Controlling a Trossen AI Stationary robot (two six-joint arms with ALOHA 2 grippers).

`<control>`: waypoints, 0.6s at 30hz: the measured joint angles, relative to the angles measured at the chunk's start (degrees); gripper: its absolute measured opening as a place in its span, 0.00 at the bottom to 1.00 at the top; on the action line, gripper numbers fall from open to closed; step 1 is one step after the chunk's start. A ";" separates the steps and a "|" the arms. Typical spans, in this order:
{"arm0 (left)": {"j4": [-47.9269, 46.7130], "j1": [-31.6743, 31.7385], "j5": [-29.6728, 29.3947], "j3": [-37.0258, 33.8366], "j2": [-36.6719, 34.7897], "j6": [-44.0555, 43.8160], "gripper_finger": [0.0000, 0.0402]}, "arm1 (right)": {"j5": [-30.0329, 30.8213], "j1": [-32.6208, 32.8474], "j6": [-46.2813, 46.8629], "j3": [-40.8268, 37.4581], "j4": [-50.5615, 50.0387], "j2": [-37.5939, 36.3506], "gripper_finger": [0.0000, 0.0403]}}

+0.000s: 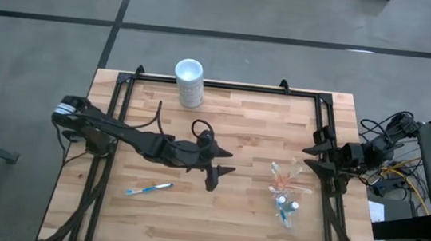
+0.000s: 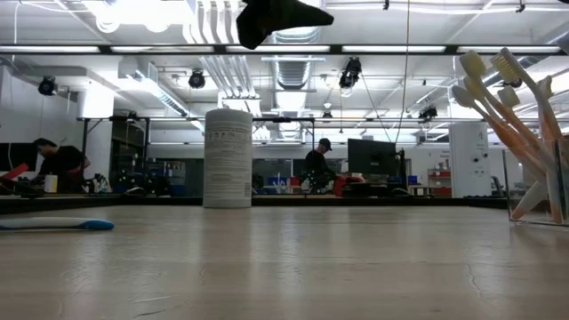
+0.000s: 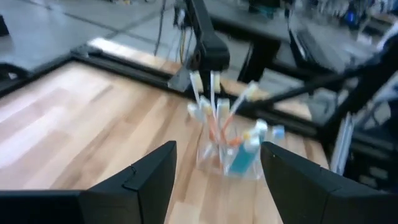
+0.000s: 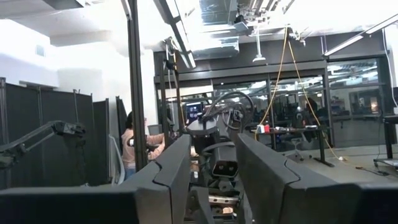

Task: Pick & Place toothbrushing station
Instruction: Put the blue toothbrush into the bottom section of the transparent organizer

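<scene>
The clear plastic cup (image 1: 284,198) stands on its base on the table's right part, with orange-and-white toothbrushes (image 1: 284,174) standing in it and small blue-and-white pieces beside them. It also shows in the left wrist view (image 3: 227,152) and at the right of the low view (image 2: 533,191). One blue-and-white toothbrush (image 1: 149,188) lies flat on the table, left of centre near the front. My left gripper (image 1: 223,168) is open and empty above the table's middle, to the left of the cup and pointing toward it (image 3: 217,180). My right gripper (image 4: 211,168) is open and empty at the table's right edge.
A tall opaque white cup (image 1: 189,82) stands at the table's far edge, left of centre. A black frame rail (image 1: 227,84) runs around the table. My right arm (image 1: 336,157) sits just right of the clear cup. Bare wood lies between my left gripper and the cup.
</scene>
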 joint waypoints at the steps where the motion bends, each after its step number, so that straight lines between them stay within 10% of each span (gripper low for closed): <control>1: -1.48 0.00 0.78 0.00 -0.30 -0.04 0.59 | -0.02 -0.01 0.02 0.00 0.00 0.00 0.32; 18: -48.56 -0.48 2.95 0.00 -11.81 -35.53 0.59 | 0.00 -0.01 0.02 -0.07 -0.37 0.09 0.29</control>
